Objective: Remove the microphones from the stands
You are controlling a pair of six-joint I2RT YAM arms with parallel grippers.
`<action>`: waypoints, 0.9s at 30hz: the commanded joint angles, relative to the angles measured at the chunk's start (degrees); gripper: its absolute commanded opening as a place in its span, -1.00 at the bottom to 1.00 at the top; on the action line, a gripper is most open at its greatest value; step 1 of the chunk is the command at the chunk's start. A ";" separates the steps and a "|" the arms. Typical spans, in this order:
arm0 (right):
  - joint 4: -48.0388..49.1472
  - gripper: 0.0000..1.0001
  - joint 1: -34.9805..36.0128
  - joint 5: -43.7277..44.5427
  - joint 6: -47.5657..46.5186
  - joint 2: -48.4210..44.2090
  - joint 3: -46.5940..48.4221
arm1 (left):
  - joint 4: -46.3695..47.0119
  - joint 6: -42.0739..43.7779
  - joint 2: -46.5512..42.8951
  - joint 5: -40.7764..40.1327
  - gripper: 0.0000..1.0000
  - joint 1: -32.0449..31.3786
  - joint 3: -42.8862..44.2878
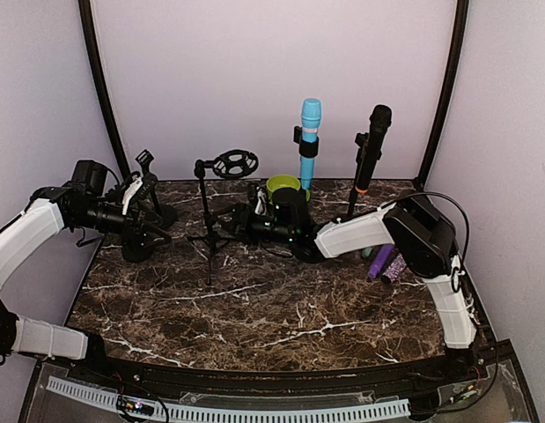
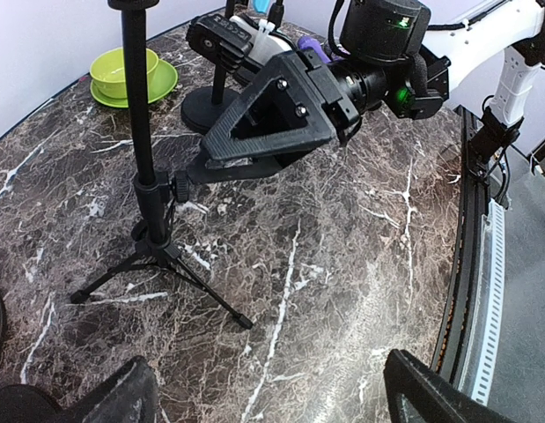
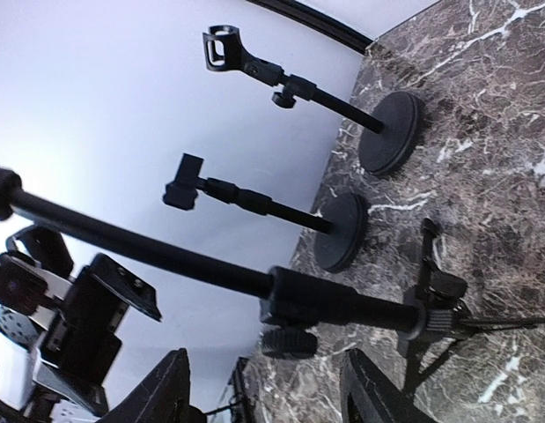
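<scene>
Two arms flank a tripod stand (image 1: 208, 225) on the marble bench (image 1: 254, 308).
Top: a blue microphone (image 1: 310, 132) and a black microphone (image 1: 373, 145) stand clipped upright at the far edge. Left wrist: the left tool (image 2: 268, 374) is spread wide, with nothing between. Right wrist: the right tool (image 3: 268, 366) is apart, near the tripod's pole.

You're looking at a robot test booth: plain pale walls (image 1: 272, 79) close in a marble-patterned table (image 1: 254, 308), with the left arm (image 1: 25, 233) and right arm (image 1: 356, 233) mounted at its near edge.

The right arm (image 1: 351, 233) hides most of a purple object (image 1: 382, 263), perhaps a microphone; the tripod stand's (image 2: 153, 194) top is cut off.
</scene>
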 commanded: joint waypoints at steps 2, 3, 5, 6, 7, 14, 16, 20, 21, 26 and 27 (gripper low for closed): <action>7.66 0.13 -0.41 -5.68 8.98 3.38 4.87 | -1.39 0.52 -1.10 0.25 0.84 0.26 0.64; 6.56 0.12 -0.42 -5.92 9.12 3.94 5.84 | -1.41 0.57 -1.13 0.18 0.84 0.23 0.72; 4.00 0.09 -0.50 -6.05 9.26 4.85 7.41 | -1.60 0.74 -1.17 0.09 0.84 0.26 0.73; 3.09 0.08 -0.53 -6.03 9.25 5.06 7.76 | -1.60 0.78 -1.21 0.11 0.84 0.27 0.73; 2.52 0.06 -0.51 -5.85 9.30 5.16 7.81 | -1.62 0.79 -1.29 0.11 0.84 0.26 0.73; -0.73 0.01 -0.51 -5.30 8.63 5.18 7.79 | -1.35 0.71 -1.14 0.33 0.84 0.27 0.56; -1.96 0.00 -0.46 -5.44 8.37 5.43 8.36 | -1.27 0.70 -1.13 0.42 0.84 0.27 0.65; -2.52 -0.04 -0.35 -5.46 8.47 5.77 8.92 | -1.22 0.59 -1.04 0.40 0.83 0.26 0.74; -2.62 -0.05 -0.31 -5.48 8.49 5.93 9.19 | -1.26 0.61 -1.04 0.39 0.83 0.25 0.74; -2.42 -0.14 -0.09 -5.70 9.13 7.06 10.96 | -1.21 0.53 -1.04 0.36 0.84 0.24 0.76; -2.41 -0.18 -0.07 -5.74 9.13 7.22 11.26 | -1.26 0.51 -1.02 0.30 0.84 0.22 0.78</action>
